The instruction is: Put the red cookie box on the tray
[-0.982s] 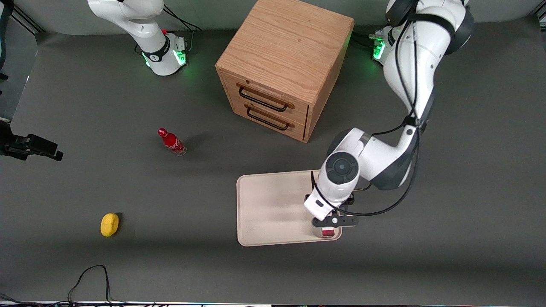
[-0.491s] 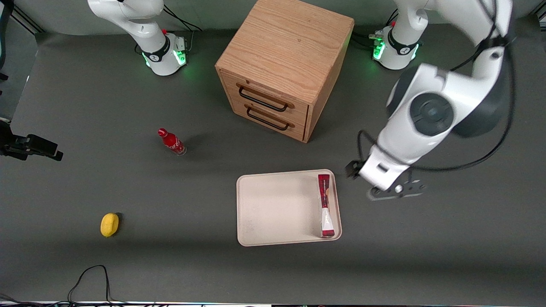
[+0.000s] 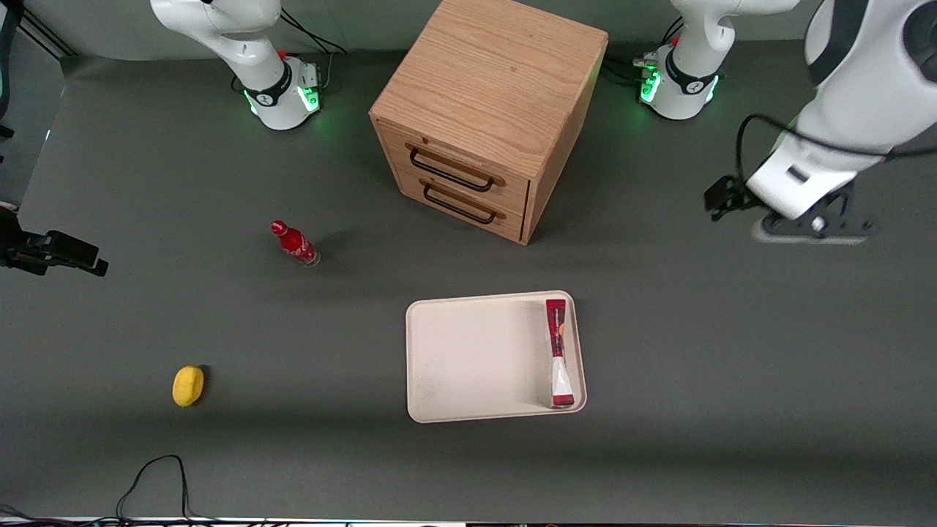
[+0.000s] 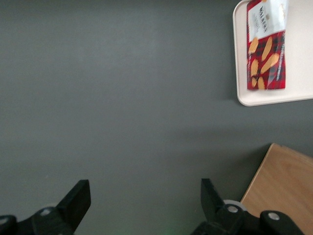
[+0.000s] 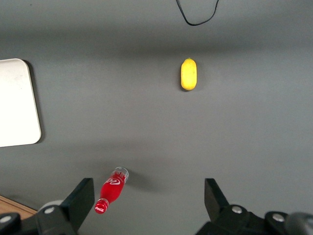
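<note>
red cookie box [image 3: 558, 353] flat on tray [image 3: 468, 359], along rim toward working arm's end | gripper [image 4: 142, 205] spread wide, empty, raised well clear | retreat: hold height, avoid cabinet [image 3: 483, 110]

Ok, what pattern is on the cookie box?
Red tartan with biscuit pictures on the red cookie box; left wrist view.

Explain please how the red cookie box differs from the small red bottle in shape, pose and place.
The red cookie box is a long, slim carton; the red bottle is round and narrow-necked. The box lies flat on the tray along one rim; the bottle lies on its side on the bare table, nearer the parked arm's end. The box shows white panels; the bottle is red nearly all over. Both are red. The gripper hangs open, away from both.
</note>
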